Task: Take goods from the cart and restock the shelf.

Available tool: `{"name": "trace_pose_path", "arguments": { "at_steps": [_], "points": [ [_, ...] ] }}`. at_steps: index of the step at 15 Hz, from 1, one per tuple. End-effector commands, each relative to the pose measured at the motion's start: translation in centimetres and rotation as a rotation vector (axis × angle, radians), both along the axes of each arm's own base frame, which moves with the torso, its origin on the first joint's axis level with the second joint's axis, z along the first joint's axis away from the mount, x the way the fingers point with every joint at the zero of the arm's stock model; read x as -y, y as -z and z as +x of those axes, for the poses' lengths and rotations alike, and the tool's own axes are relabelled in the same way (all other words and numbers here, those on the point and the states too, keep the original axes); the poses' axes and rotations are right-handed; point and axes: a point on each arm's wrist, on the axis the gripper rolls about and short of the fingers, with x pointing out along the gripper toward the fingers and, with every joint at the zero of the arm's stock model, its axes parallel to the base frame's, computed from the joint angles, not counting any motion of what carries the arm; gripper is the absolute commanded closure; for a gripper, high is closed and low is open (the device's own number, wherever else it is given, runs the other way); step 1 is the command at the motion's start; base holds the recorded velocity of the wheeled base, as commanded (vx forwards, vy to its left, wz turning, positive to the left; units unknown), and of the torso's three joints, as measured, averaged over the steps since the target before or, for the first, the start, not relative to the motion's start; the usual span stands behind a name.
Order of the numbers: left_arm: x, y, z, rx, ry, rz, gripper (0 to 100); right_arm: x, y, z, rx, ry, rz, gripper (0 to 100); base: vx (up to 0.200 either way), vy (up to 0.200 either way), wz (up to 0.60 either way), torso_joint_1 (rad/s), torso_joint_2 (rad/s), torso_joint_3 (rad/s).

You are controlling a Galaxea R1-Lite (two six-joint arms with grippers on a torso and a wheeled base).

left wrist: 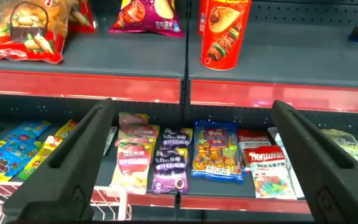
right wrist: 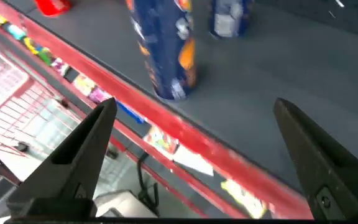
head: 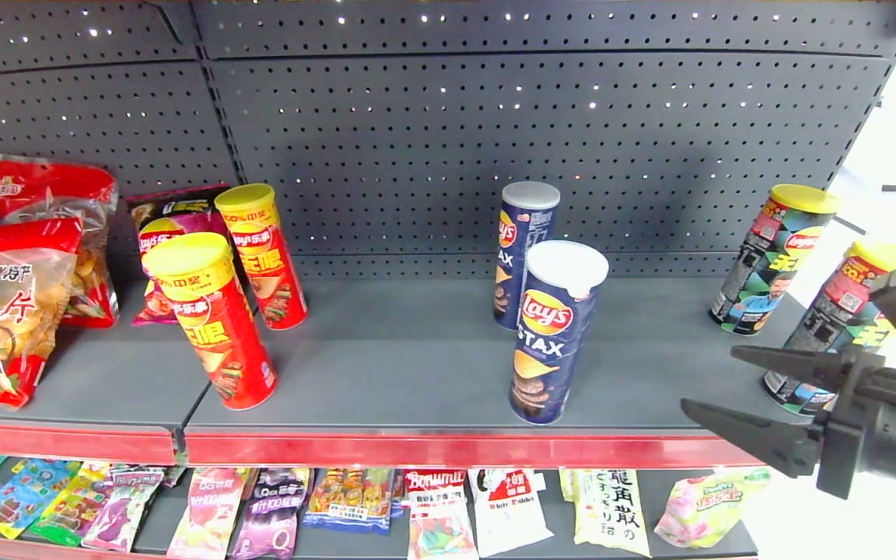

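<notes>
Our right gripper (head: 708, 379) hangs in front of the right end of the shelf (head: 401, 358), about level with its red front edge. Its two black fingers are spread wide with nothing between them. Its wrist camera looks down past those fingers at the edge, with the red wire of the cart (right wrist: 17, 106) below and to one side. Our left gripper (left wrist: 192, 104) sits lower and faces the shelf front, its fingers likewise spread apart and empty. Between them we see the row of flat snack packets (left wrist: 216, 152) lying on the lower shelf. On the upper board the goods stand in pairs. Mid-shelf we see the front blue can (head: 553, 334) close to the red edge and the rear blue can (head: 522, 253) just behind it, near the pegboard. To the left stand the front red can (head: 211, 319) and the rear red can (head: 261, 257), both with yellow lids. At the right end are two dark cans with yellow lids, the farther dark can (head: 775, 260) and the nearer dark can (head: 829, 327), the latter just behind our right gripper. Red snack bags (head: 8, 311) lean at the far left.
</notes>
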Motion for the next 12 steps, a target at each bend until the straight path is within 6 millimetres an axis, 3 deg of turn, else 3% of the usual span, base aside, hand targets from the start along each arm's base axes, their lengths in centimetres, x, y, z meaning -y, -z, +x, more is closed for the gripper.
{"name": "trace_pose_path", "arguments": {
  "at_steps": [1,7,12],
  "points": [
    [0.0,0.0,0.0,0.001,0.0,0.001,0,-1.7,1.6,1.9,-0.064,-0.05,-0.016,0,0.0,0.0,0.0,0.0,0.0,0.0],
    [0.0,0.0,0.0,0.001,0.0,0.001,0,-3.6,1.4,3.3,-0.005,-0.161,0.026,0,0.0,0.0,0.0,0.0,0.0,0.0],
    [0.0,0.0,0.0,0.001,0.0,-0.001,0,-5.5,0.3,6.1,0.071,-0.182,0.054,0,0.0,0.0,0.0,0.0,0.0,0.0]
  ]
}}
